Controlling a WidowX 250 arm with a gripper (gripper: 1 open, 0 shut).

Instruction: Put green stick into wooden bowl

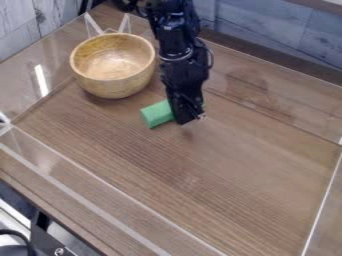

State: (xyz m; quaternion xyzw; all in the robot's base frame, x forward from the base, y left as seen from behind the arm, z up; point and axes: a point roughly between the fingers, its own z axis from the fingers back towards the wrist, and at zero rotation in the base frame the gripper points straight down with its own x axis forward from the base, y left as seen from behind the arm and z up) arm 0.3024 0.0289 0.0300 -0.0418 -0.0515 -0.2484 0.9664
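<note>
Where the bench [167,178] comes nearest, at six o'clock, its wood grain shows and no writing can be read. Beyond it, near the middle, lies the green stick [156,114], its two o'clock end hidden by the tool [183,117], whose fingers are pressed together. For a good grasp, I'd lift slightly, spread the fingers, straddle the stick's narrow width, then close squarely at mid-length. Farther off, at eleven o'clock from the stick, sits the bowl [112,69]; the lift should clear its thick rim. No brand or label is legible.
</note>
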